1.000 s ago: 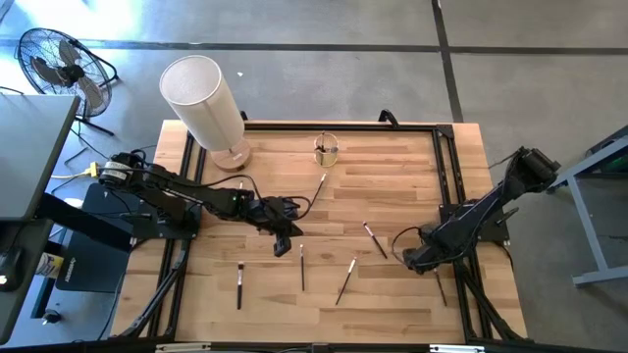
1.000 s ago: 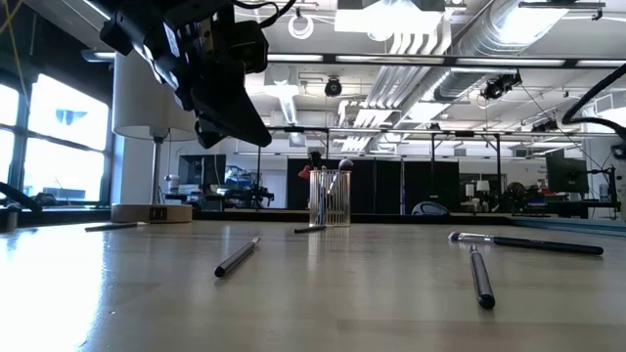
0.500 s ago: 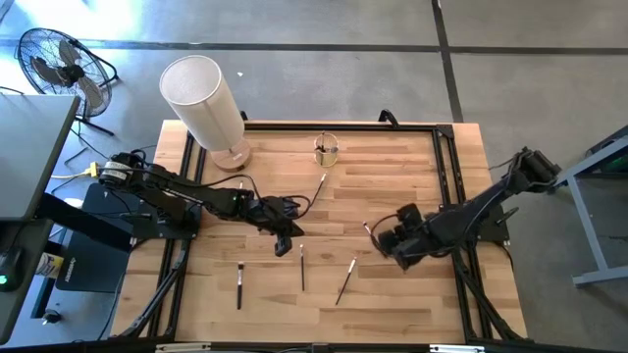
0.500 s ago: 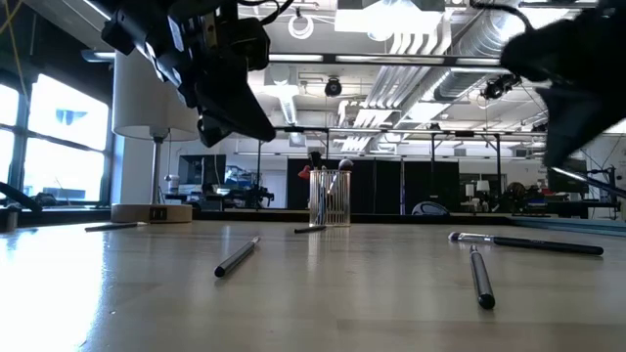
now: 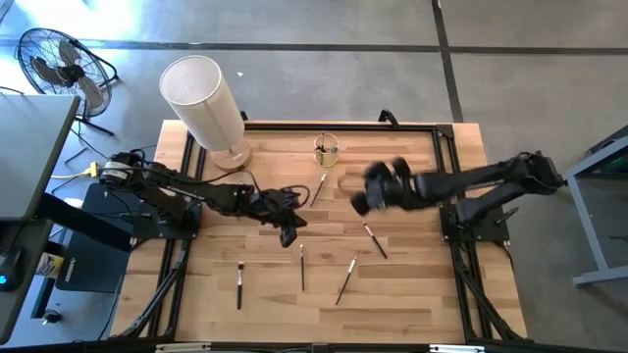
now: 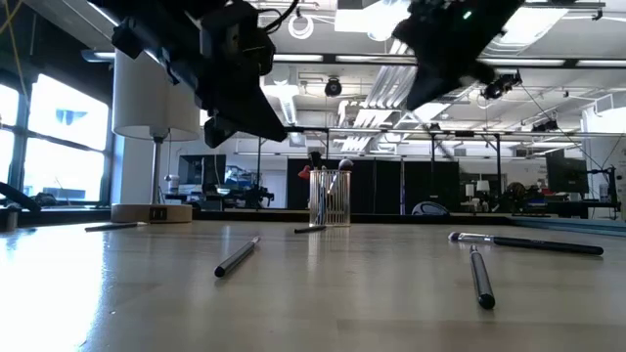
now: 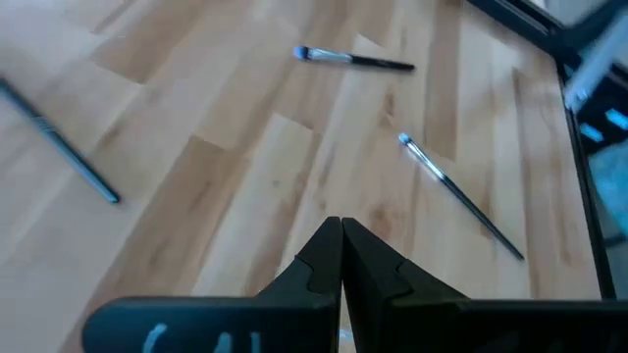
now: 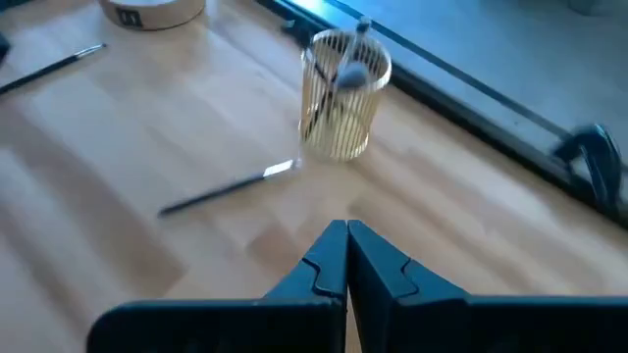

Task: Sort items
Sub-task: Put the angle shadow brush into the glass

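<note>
the glass cup [image 5: 327, 151] stands near the far edge of the desk [image 5: 412, 294], with at least one brush already upright in it. the right tool [image 5: 365, 192] hangs in the air just on the near side of the cup and to its right, its two fingers closed on a thin brush. the left tool [image 5: 288, 233] hovers further from the cup, toward the near left, fingers likewise closed tight but empty.

the loose makeup brushes lie on the desk, all on the near side of the cup: one brush [image 5: 320, 186] just beside the cup, another brush [image 5: 375, 239] a little further off below the right tool, and three more [image 5: 302, 267] well apart from the cup in a loose row toward the near edge.

my reading is that the right tool is heading for the cup to put its brush in. the risks from here: a closed tool cannot take a thin handle, so it must spread before it goes down; if it drops closed it may roll the brush away. working so near the cup, a wide swing could knock the light cup over and spill what it holds. the two arms are also near each other, so reaching for the same spot could make them collide.
</note>
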Motion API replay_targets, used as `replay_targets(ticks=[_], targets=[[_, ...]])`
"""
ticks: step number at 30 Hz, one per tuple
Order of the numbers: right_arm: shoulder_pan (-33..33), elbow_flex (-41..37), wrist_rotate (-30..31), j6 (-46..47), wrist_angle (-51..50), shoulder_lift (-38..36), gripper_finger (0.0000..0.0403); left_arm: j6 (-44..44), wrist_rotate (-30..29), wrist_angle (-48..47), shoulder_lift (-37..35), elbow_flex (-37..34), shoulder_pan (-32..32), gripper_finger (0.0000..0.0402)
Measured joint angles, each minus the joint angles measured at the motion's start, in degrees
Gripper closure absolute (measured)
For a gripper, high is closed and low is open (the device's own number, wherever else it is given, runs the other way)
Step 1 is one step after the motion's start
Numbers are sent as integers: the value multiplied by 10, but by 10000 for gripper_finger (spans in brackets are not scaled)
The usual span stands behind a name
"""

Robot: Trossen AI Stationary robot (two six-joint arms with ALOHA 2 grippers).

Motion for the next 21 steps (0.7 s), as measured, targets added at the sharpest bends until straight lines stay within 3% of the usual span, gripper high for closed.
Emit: replay_targets(ticks=[5, 11, 17, 21], targets=[[-154, -47, -182, -211, 259, 0, 403, -34, 0, 0, 0, 0, 28, 401], [-302, -59, -387, -342, 503, 2, 403, -58, -8, 2, 0, 0, 41, 401], [-397, -58, -551, -367, 697, 69, 403, -59, -47, 31, 0, 0, 40, 401], [-419, -40, -621, -344, 754, 143, 403, -77, -75, 40, 0, 0, 40, 401]])
